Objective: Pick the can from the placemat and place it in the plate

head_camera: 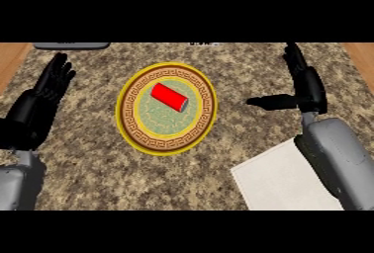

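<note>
A red can (pixel 169 97) lies on its side in the middle of a round plate (pixel 133 127) with a yellow rim and a patterned brown band. The white placemat (pixel 281 180) lies at the lower right with nothing on its visible part; my right forearm covers its right side. My right hand (pixel 306 89) hovers to the right of the plate, open, fingers straight and thumb pointing left toward the plate, clear of the can. At the left edge my left hand (pixel 47 86) rests open with its fingers up.
The counter's top is speckled brown stone (pixel 87 178). A grey object (pixel 71 45) pokes in at the far edge, upper left. Wooden strips (pixel 11 59) show at both upper corners beyond the stone.
</note>
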Tool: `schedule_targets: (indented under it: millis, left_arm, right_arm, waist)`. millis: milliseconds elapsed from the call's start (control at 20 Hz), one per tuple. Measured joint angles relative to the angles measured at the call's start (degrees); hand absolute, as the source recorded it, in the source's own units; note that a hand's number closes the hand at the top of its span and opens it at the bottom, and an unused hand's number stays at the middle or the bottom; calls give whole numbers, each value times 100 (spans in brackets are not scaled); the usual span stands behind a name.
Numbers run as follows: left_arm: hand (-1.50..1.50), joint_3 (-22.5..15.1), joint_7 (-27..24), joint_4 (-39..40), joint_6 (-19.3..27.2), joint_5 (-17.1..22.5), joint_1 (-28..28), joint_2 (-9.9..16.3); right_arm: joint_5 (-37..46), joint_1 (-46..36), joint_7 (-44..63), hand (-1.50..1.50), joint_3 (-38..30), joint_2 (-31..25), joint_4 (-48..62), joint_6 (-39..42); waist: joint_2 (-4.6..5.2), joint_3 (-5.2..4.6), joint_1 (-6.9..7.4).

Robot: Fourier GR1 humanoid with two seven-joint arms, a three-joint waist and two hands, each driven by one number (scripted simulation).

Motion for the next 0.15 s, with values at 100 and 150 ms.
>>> schedule_targets:
  millis: [100,150]
  left_arm:
    - [0,-14,15,-83,-20,-24,89,-40]
    - [0,-8,-3,-12,-20,-45,24,-52]
  right_arm:
    - [84,25,-14,-150,-130,-88,-5,126]
    - [124,103,-41,-150,-182,-139,-66,177]
  waist:
    - [2,1,13]
    - [2,0,10]
